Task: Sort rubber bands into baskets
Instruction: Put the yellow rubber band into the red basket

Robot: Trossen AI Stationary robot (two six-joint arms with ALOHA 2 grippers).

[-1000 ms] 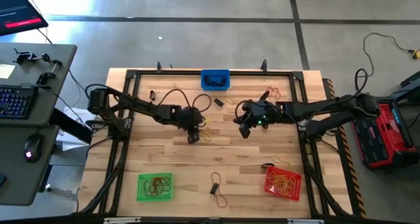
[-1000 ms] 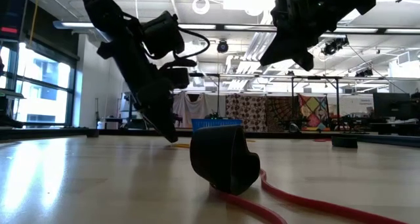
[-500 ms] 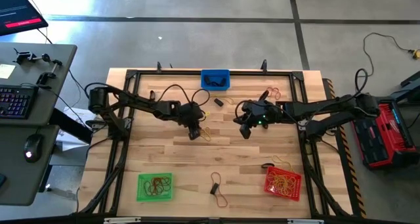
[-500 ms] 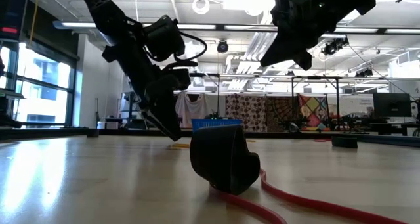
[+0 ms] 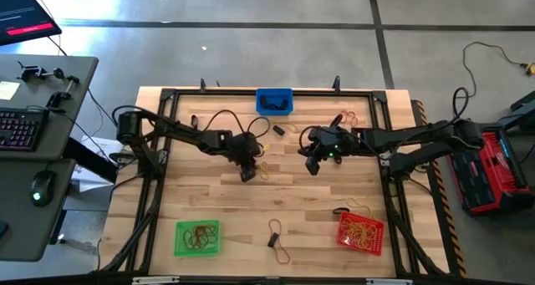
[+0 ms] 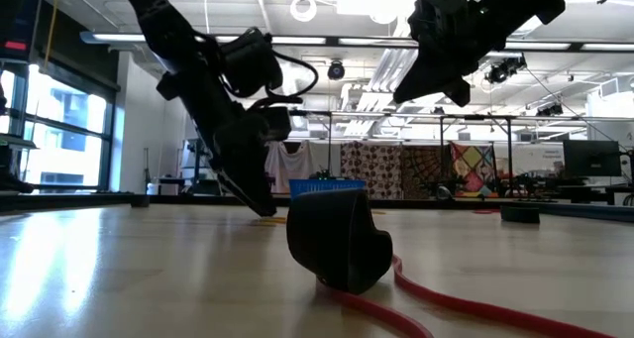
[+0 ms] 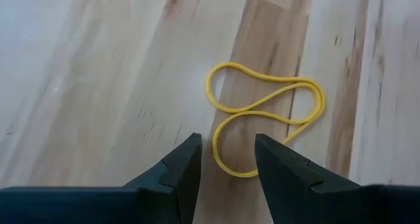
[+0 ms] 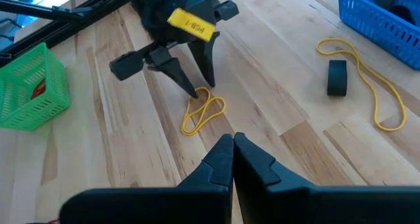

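A yellow rubber band [image 7: 266, 109], twisted into a figure eight, lies flat on the wooden table [image 5: 334, 201] near its middle [image 5: 262, 170]. My left gripper [image 7: 226, 148] is open, pointing down, low over the table. Its two fingertips stand on either side of the band's near loop, and I see no touch. It also shows in the high view [image 5: 247, 175] and the right wrist view [image 8: 190, 86]. My right gripper [image 8: 233, 145] is shut and empty, raised above the table right of the band [image 5: 311, 166]. The blue basket [image 5: 274, 101], green basket [image 5: 198, 237] and red basket [image 5: 360, 231] stand on the table.
A black band with a yellow band [image 8: 357, 79] lies near the blue basket. More bands [image 5: 347, 118] lie at the far right. A black and a reddish band [image 6: 342, 244] lie near the front edge. A black frame [image 5: 167, 151] borders the table.
My left gripper has shifted a little toward the yellow band. It came down slightly toward the table. The band has stayed where it was.
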